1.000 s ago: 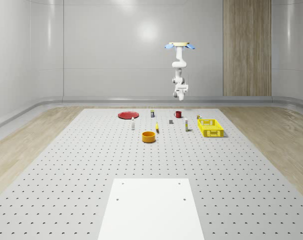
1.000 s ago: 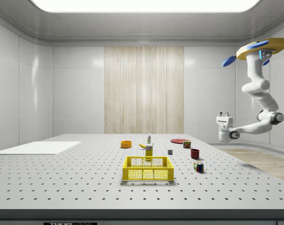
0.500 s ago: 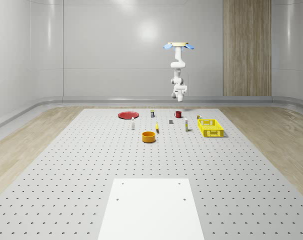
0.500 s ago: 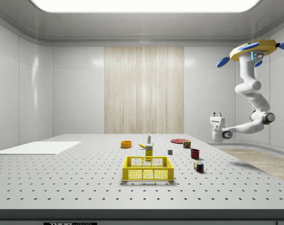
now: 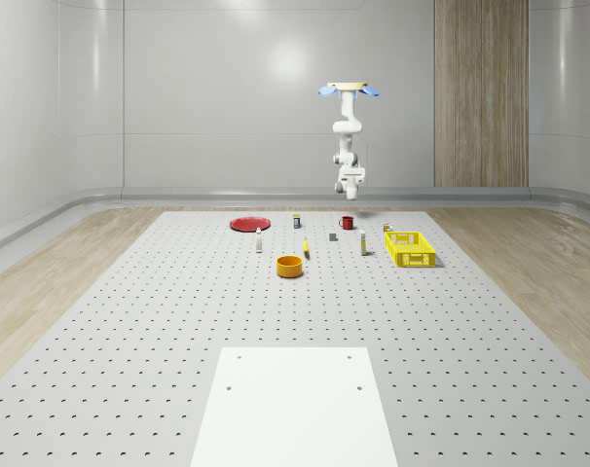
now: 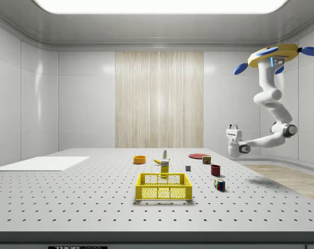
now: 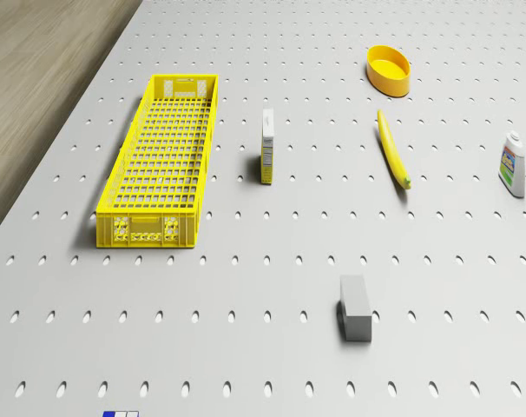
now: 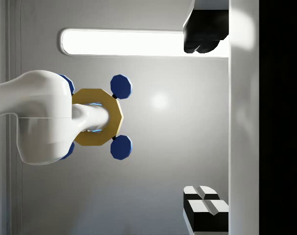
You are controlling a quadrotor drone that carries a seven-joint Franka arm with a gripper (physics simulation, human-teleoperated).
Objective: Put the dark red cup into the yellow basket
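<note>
Perforated table (image 5: 178,321): white bench in a pale, panelled room, with small goods clustered towards its far end in the whole-scene view.
Drone (image 6: 273,53): hovering high, at about 1 o'clock from the dark red cup (image 6: 215,169) in the side view. Over the last second it has drifted towards 9 o'clock in that view, closing on the cup.
Claw (image 6: 232,126): carried along with the drone and now nearer the cup, but well above it and pointing up at the ceiling. The wrist view shows its fingers spread wide with nothing between them.
Meaning: the approach is under way; the arm must probably swing down before any grasp.
Yellow basket (image 7: 124,230): empty in the drone view.
Orange bowl (image 7: 390,71): also empty.
Cup: upright on the table, at 10 o'clock from the basket in the whole-scene view, well apart from it.
</note>
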